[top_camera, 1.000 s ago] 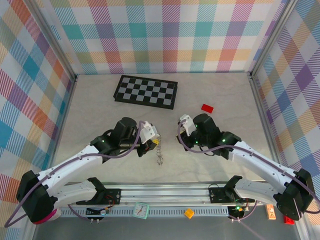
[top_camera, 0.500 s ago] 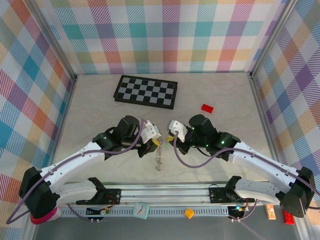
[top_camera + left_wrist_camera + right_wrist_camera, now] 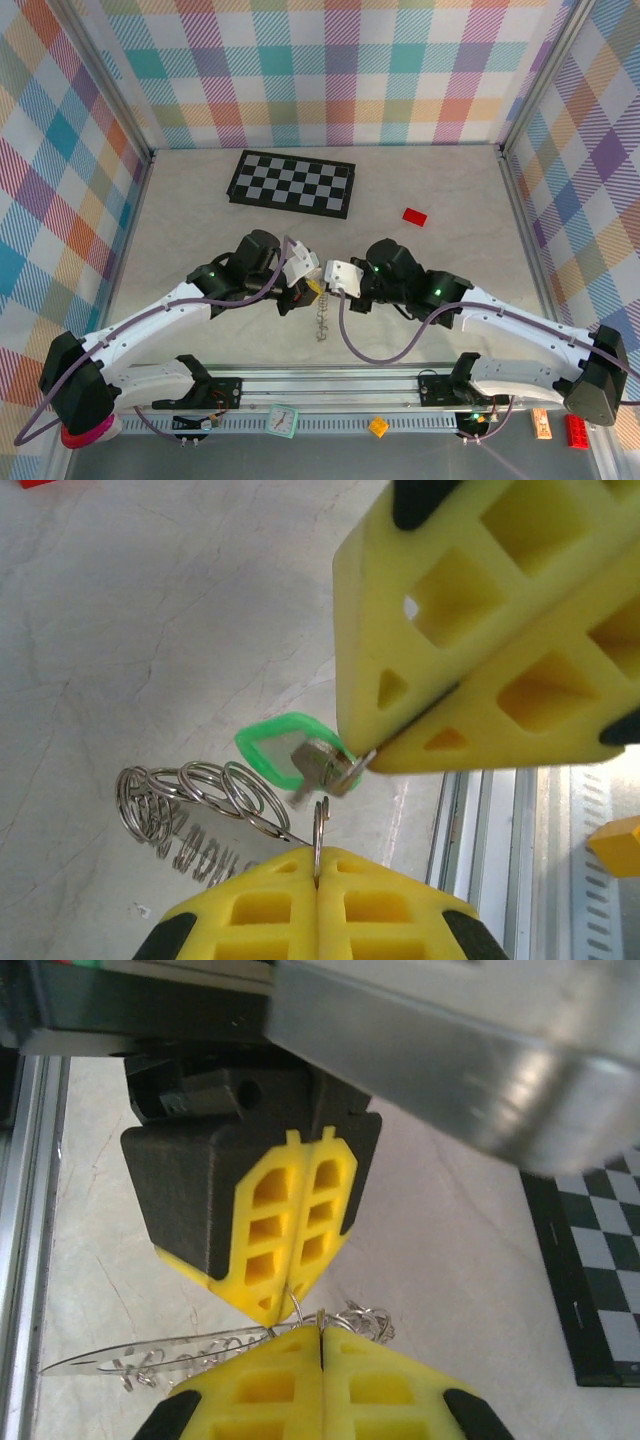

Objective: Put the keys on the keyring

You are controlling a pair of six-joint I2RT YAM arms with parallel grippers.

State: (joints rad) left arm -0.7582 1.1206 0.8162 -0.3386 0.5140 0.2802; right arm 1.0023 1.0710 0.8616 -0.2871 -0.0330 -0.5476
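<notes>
My left gripper is shut on the edge of the thin metal keyring, which stands upright between its yellow fingertips. A chain of small rings trails from it down to the table. My right gripper is shut on the metal blade of a key with a green plastic head. It holds the key just above the keyring, close to touching. In the top view both grippers, left and right, meet tip to tip at the table's middle, with the chain hanging below. In the right wrist view my right gripper faces the left gripper.
A black-and-white chequered board lies at the back. A red flat brick sits to the right of it. The metal rail runs along the near edge, with a teal clock and an orange brick in front.
My right gripper has moved left with the key until it meets the left gripper. The left gripper has barely moved and still holds the keyring.
</notes>
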